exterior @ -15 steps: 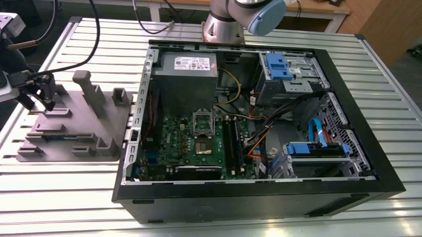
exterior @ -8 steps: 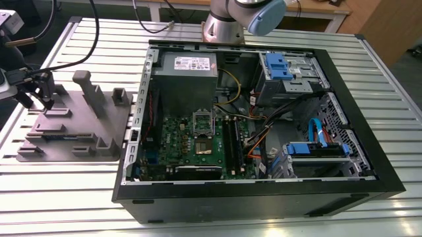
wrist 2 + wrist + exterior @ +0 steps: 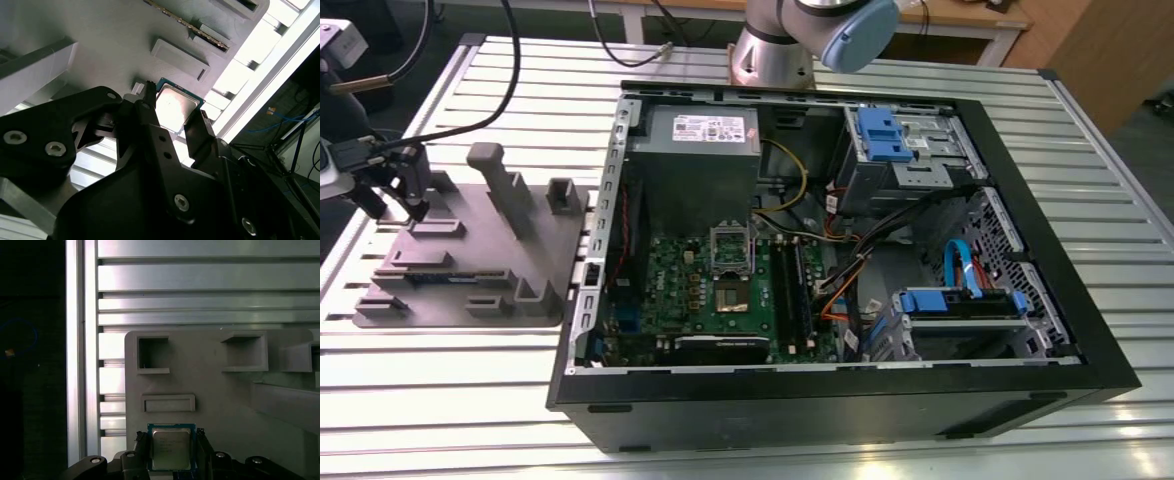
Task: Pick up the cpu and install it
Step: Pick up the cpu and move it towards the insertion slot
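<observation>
Now, at the grey plastic fixture tray's (image 3: 480, 255) far corner, the black gripper (image 3: 396, 207) pinches the small, flat, silvery-grey square cpu (image 3: 171, 449) by opposite edges; a level, steady lift seems wise.

Even soft light, strong glare on table (image 3: 200, 277)

We see the cpu (image 3: 170, 449) (image 3: 176, 106) in both wrist views: a small flat square chip with a silvery-grey metal top that carries faint print, rimmed by a thin green edge. It lies level, metal side up, its sides square with the grey fixture tray (image 3: 220, 395) beneath it, just beside a low raised rectangular block (image 3: 168, 403). Whether it rests on the tray or sits slightly off it, we cannot tell.
</observation>
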{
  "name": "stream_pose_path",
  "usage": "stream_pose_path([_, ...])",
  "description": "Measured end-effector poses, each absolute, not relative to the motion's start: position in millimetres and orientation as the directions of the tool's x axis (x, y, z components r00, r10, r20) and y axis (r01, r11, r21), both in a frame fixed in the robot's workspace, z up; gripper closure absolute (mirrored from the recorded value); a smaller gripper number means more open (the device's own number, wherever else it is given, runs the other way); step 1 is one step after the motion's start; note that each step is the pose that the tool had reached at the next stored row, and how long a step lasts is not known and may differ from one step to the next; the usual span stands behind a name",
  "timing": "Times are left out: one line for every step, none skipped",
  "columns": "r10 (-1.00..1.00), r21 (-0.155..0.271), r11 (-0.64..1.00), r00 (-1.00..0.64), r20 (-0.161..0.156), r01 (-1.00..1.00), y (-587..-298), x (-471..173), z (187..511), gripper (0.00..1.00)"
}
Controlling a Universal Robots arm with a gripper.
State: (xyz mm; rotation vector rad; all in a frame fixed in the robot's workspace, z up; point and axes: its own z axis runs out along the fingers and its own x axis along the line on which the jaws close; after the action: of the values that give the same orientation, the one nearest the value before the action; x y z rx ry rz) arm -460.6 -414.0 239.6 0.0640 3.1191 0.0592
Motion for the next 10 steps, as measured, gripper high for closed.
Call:
stream_pose_path([0.041, 0.038, 0.998, -0.999, -0.020, 0.041, -414.0, -460.6, 239.6, 0.53])
stream_pose_path([0.041, 0.038, 0.998, -0.999, -0.020, 0.041, -414.0, -460.7, 239.8, 0.53])
stream_pose_path([0.041, 0.038, 0.998, -0.999, -0.020, 0.041, -414.0, -460.6, 239.8, 0.53])
stream_pose_path([0.041, 0.038, 0.998, -0.999, -0.020, 0.041, -414.0, -460.6, 239.8, 0.53])
stream_pose_path([0.041, 0.038, 0.998, -0.999, -0.020, 0.041, -414.0, -460.6, 240.2, 0.53])
stream_pose_path([0.041, 0.038, 0.998, -0.999, -0.020, 0.041, -414.0, -460.6, 240.9, 0.53])
stream_pose_path([0.041, 0.038, 0.998, -0.999, -0.020, 0.041, -414.0, -460.6, 241.0, 0.53])
stream_pose_path([0.041, 0.038, 0.998, -0.999, -0.020, 0.040, -414.0, -460.6, 241.1, 0.53])
stream_pose_path([0.041, 0.036, 0.999, -0.999, -0.020, 0.040, -414.0, -460.6, 241.3, 0.53])
stream_pose_path([0.041, 0.035, 0.999, -0.999, -0.020, 0.040, -414.0, -460.6, 241.4, 0.53])
